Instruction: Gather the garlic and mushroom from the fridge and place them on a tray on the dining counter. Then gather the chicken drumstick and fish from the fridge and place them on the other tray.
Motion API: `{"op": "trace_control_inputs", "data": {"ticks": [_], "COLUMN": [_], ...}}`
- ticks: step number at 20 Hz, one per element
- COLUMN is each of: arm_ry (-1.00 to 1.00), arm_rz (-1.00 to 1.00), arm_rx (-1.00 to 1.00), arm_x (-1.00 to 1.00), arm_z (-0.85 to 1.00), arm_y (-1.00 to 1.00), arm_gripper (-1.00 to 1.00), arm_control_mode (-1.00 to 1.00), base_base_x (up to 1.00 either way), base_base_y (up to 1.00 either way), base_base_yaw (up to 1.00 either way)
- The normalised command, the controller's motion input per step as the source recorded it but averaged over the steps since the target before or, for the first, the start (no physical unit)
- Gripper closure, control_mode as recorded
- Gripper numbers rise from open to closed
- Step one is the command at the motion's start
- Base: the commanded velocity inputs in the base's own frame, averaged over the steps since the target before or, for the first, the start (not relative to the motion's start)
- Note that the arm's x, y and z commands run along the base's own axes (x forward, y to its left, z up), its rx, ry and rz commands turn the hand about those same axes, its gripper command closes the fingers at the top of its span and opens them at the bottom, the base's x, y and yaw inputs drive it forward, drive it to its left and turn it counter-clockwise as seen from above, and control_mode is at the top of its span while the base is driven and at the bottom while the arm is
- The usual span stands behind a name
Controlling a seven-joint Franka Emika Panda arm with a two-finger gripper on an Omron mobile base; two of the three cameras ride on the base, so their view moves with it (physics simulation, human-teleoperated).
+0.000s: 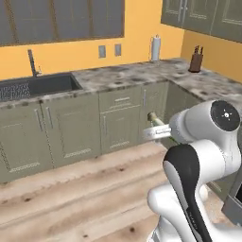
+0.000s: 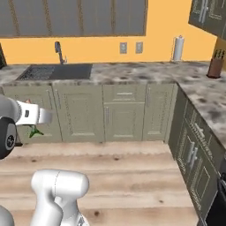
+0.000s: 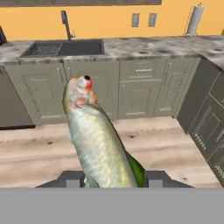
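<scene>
The fish [image 3: 98, 140] is clamped in the claw [image 3: 114, 178] and lies slantwise across it, head up, well above the wooden floor [image 3: 170, 140]. In the hand view its silvery, slightly greenish body rises from between the two dark finger tips [image 3: 72, 178], with the tail end hidden down between them; a red patch and a dark eye mark the head, and a bit of green fin shows on the right side near the tips. The claw is closed on the fish's rear part.

In the left base view the white arm [image 1: 198, 156] bends across the lower right, and a pale rounded end, probably the fish's head, sticks out past the wrist in front of the olive cabinets [image 1: 71, 127]. In the right base view the wrist [image 2: 33, 114] reaches in from the left edge with a small green fin tip showing just below it; the picture is too coarse to say more.

Ahead runs a kitchen counter [image 3: 144, 46] with a mottled marble top along the orange wall [image 3: 109, 22]. A dark sink [image 3: 65, 47] with a faucet [image 3: 66, 24] is set into its left part. A paper towel roll [image 1: 155, 48] stands near the corner, and a knife block [image 1: 195, 60] sits on the side run to the right. Two grey outlets [image 2: 131, 47] are on the wall.
</scene>
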Motion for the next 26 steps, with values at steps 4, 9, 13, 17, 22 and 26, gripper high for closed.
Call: {"op": "trace_control_inputs", "data": {"ticks": [4, 9, 13, 17, 22, 26], "arm_ry": [0.00, 0.00, 0.00, 0.00, 0.00, 0.00], "arm_rz": [0.00, 0.00, 0.00, 0.00, 0.00, 0.00], "arm_rx": [0.00, 0.00, 0.00, 0.00, 0.00, 0.00], "arm_x": [0.00, 0.00, 0.00, 0.00, 0.00, 0.00], "arm_z": [0.00, 0.00, 0.00, 0.00, 0.00, 0.00], "arm_y": [0.00, 0.00, 0.00, 0.00, 0.00, 0.00], "arm_gripper": [1.00, 1.00, 1.00, 1.00, 1.00, 1.00], "arm_control_mode": [1.00, 1.00, 1.00, 1.00, 1.00, 1.00], "base_base_x": [0.35, 0.23, 0.24, 0.38, 0.59, 0.47], "base_base_y": [0.29, 0.19, 0.16, 0.05, -0.06, -0.24], "base_base_yaw": [0.56, 0.61, 0.62, 0.62, 0.61, 0.58]}}
